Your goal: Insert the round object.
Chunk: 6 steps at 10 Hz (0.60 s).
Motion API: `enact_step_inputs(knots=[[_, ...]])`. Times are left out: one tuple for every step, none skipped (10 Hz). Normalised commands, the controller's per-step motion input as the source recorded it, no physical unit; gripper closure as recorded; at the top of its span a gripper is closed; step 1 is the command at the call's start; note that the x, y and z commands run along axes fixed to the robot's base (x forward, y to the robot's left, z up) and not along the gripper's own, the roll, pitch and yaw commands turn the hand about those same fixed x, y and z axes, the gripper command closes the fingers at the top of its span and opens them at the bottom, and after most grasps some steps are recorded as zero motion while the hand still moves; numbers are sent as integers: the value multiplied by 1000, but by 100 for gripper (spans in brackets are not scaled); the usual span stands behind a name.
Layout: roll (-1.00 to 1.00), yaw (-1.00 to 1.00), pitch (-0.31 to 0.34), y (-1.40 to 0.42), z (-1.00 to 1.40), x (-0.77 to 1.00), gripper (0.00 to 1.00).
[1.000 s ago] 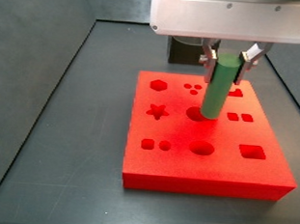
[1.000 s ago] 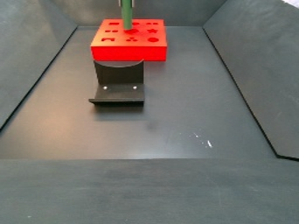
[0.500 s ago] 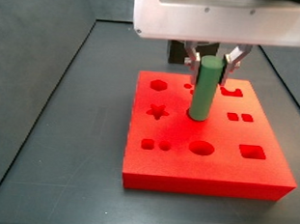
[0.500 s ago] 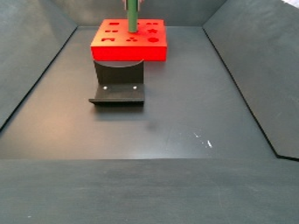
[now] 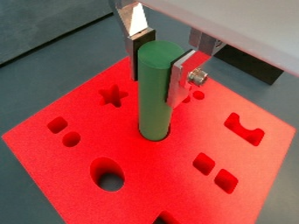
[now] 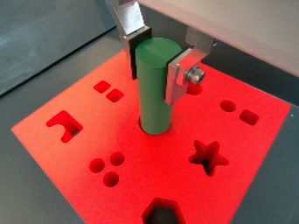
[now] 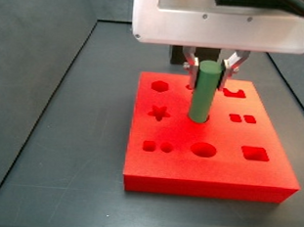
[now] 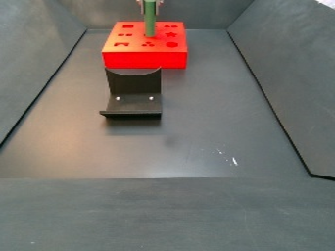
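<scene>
Resting on your dark counter (image 7: 49,128), the red block (image 7: 211,154) sits behind the fixture (image 8: 131,102). Your hand (image 5: 162,63) hangs over the block's middle, clamped on the upright round object (image 5: 158,92), whose lower end sits in a round hole.

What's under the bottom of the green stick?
The green stick, pinched near its top by the gripper, stands upright with its bottom end in a round hole in the red block. How deep it goes, and the hole's floor, are hidden by the stick.
</scene>
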Motion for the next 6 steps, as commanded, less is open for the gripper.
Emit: enact_step_inputs(knots=[[26,0,0,0,-51,-31,100],[0,0,0,0,-60,0,100],[104,-97,51,-40,-637,274,100],[119,-151,34,-86,-834,337,100],[130,-160,60,-77,-820,403,100],[177,-151,84,-109,-866,489,100]])
